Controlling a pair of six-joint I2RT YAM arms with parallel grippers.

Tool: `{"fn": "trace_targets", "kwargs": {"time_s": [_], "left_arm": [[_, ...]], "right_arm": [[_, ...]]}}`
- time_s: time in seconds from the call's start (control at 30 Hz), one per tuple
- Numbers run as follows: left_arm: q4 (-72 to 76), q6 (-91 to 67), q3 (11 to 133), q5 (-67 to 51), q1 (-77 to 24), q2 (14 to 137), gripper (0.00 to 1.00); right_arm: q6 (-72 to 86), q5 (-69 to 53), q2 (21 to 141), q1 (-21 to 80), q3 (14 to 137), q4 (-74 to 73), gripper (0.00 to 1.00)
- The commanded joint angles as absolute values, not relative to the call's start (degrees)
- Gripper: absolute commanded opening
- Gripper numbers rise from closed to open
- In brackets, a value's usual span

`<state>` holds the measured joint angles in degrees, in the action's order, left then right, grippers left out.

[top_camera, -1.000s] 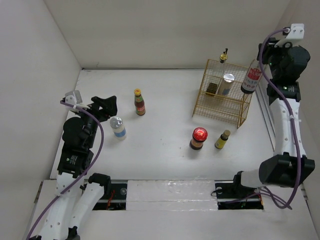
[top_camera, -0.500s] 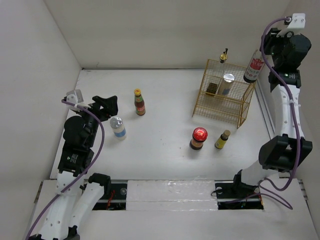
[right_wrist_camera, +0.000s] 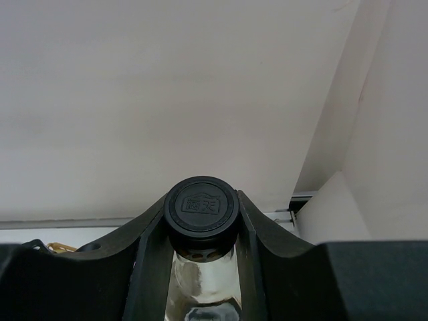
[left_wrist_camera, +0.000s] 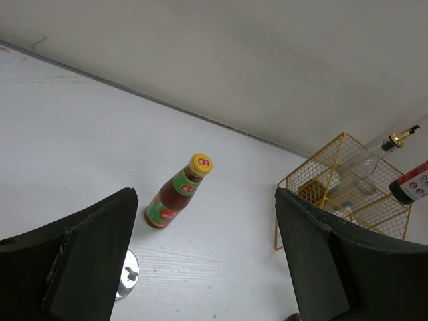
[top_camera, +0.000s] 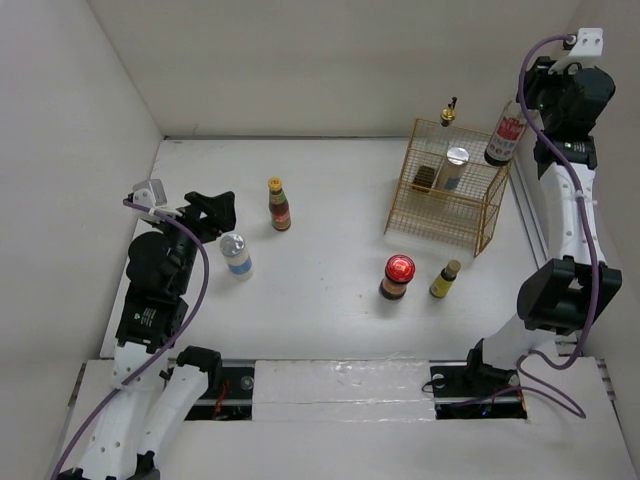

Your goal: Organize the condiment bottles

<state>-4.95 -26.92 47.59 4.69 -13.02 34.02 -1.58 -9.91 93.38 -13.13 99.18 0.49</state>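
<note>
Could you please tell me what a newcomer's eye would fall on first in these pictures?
The right gripper holds a black-capped, red-labelled bottle aloft at the far right, by the gold wire basket. Nearer the arms, in front of that basket, a bright red-lidded jar stands out.

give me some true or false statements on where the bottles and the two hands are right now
1. The right hand is shut on the black-capped bottle, just under its cap. True.
2. The left hand grips the yellow-capped bottle. False: that hand is open and empty, and the bottle stands apart from it on the table.
3. A silver-lidded jar stands inside the gold wire basket. True.
4. The red-lidded jar is inside the basket. False: it stands on the table in front of the basket, beside the small yellow-labelled bottle.
</note>
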Motion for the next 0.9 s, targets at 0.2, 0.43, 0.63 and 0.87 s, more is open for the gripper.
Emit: {"fn": "trace_targets", "kwargs": {"time_s": [0.2,0.43,0.63,0.87], "left_arm": [[-1.8,-27.1,47.6,4.4,-12.9,34.0,0.79],[-1.8,-27.1,47.6,4.9,-12.9,33.5,0.79],[-1.8,-27.1,47.6,4.4,-12.9,33.5,0.79],[-1.8,-27.1,47.6,4.4,-12.9,33.5,0.79]], "right_arm": [[0.0,-11.2,92.3,-13.4,101.1,13.9,0.05],[0.6,-11.7,92.8,-13.4,95.5,16.1,0.05],[1.7,-11.7,92.8,-13.4,90.1,17.1,0.07],[2.8,-11.2,91.7,-13.4,83.2,18.3,0.08]]}}
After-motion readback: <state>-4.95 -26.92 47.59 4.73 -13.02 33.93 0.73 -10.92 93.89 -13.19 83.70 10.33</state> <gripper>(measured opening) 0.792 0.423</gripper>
